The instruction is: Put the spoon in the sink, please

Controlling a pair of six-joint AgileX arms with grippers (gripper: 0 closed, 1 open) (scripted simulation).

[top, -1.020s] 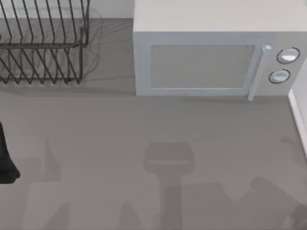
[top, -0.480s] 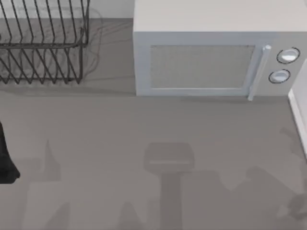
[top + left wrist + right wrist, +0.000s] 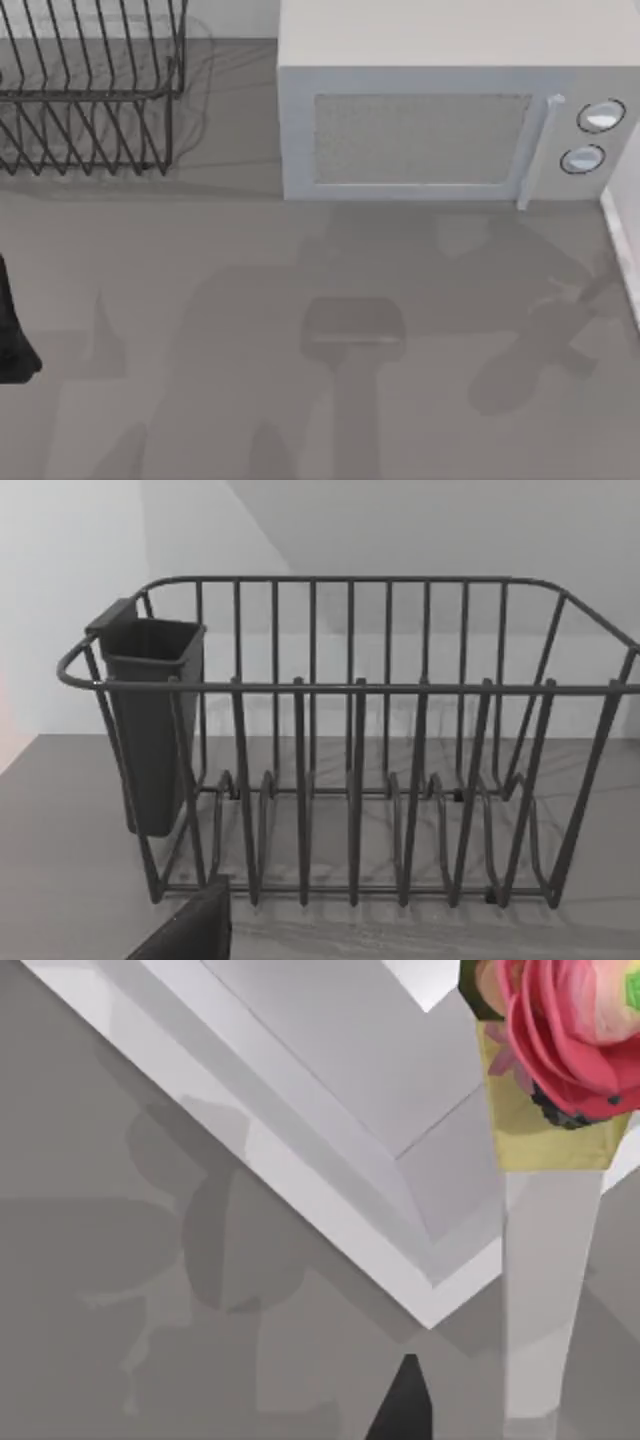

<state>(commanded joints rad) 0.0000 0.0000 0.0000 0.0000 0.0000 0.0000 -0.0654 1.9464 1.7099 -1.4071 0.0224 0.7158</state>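
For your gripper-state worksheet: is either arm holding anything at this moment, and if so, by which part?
It cannot be told. No spoon is seen on the table beside the dish rack and microwave, and the views do not show whether either arm's fingers are closed on anything.

A wire dish rack (image 3: 85,95) stands at the back left of the counter (image 3: 250,260), with a microwave (image 3: 450,110) to its right along the back edge, its two dials (image 3: 590,135) at the right end of its front. Seen from the left wrist, a utensil cup (image 3: 150,720) hangs on one end wall of the rack. From the right wrist, a flower (image 3: 570,1035) and the gripper (image 3: 545,1290) are seen beside a raised ledge (image 3: 330,1150) that borders the counter.
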